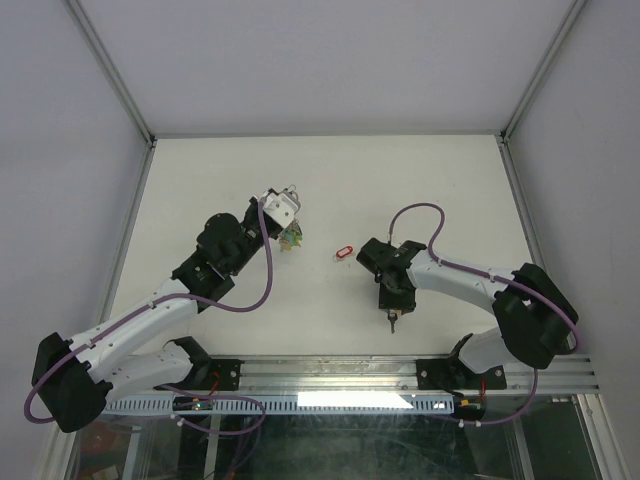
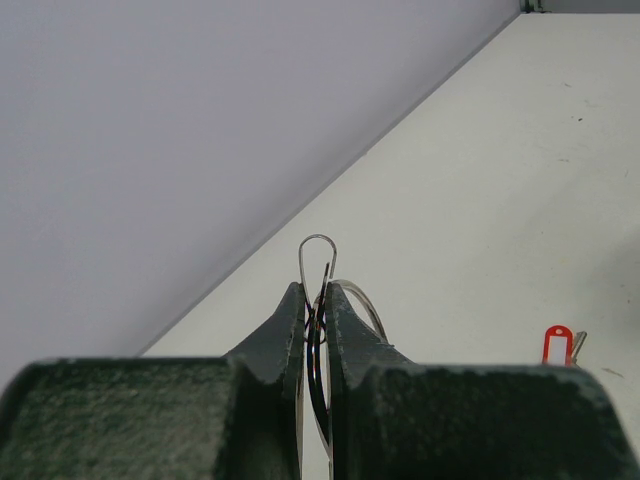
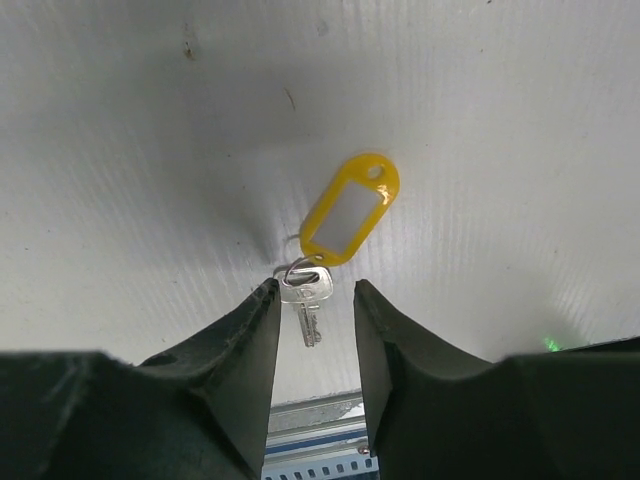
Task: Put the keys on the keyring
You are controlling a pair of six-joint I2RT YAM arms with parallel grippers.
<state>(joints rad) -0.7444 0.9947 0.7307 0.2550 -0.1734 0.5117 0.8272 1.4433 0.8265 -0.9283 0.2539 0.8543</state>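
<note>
1. Left wrist view: the left pincer [image 2: 315, 302] is clenched on a thin silver wire keyring [image 2: 318, 258]. Its two dark fingertips press together, with the wire pinched between them.
2. A narrow loop of the keyring stands upright just past the fingertips. A second curve of wire bends off to the right side of the right-hand finger.
3. A small red plastic tag [image 2: 557, 343] lies on the white table [image 2: 500, 180], off to the right of this pincer and well apart from it.
4. In the top external view, a small cluster of keys with coloured heads [image 1: 291, 237] hangs close beside the left pincer's tips. The red plastic tag lies between the two pincers.
5. Right wrist view: the right pincer [image 3: 315, 300] is released, its jaws apart and pointing down at the table.
6. A small silver metal key [image 3: 306, 296] lies flat on the table in the gap between the jaws, close to the left-hand finger. Whether it touches that finger cannot be told.
7. A yellow oval plastic tag with a white label [image 3: 350, 210] is joined to the key's head by a small ring. It lies just beyond the fingertips, angled up to the right.
</note>
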